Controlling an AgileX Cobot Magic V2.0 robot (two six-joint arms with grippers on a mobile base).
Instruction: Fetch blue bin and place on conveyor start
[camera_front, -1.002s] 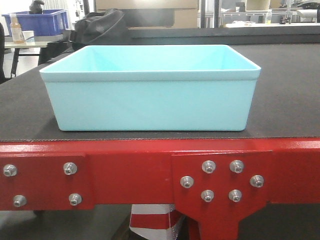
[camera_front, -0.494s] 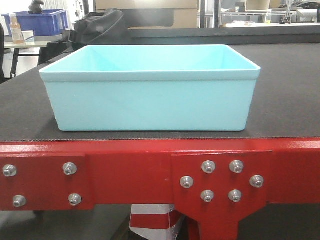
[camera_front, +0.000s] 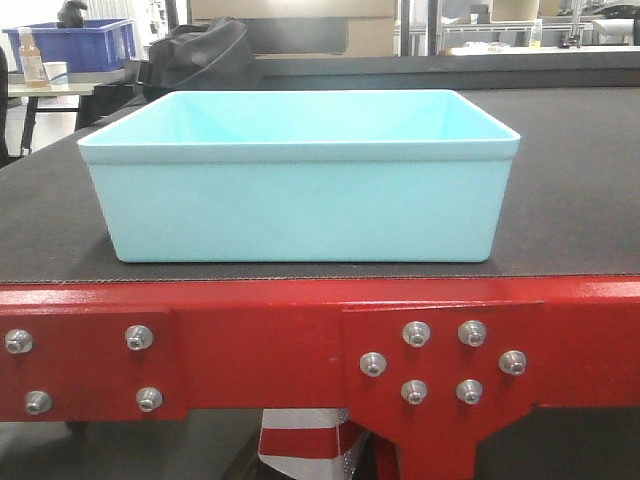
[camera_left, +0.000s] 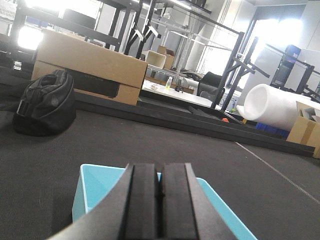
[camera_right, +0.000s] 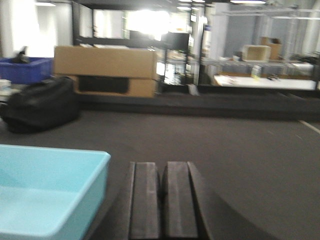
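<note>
Black belt of the conveyor start (camera_front: 580, 200) carried the blue bin (camera_front: 300, 205) upright at its front edge, just behind the red frame (camera_front: 250, 335). Left gripper (camera_left: 161, 200) and right gripper (camera_right: 161, 200) jaws were pressed together, holding nothing.

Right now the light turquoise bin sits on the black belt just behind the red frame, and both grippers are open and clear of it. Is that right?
One detail is wrong: the grippers are shut, not open. The left wrist view shows the left gripper with pads pressed together, and the right wrist view shows the same for the right gripper. The rest holds: the bin sits on the black belt behind the red frame, ungripped.
</note>
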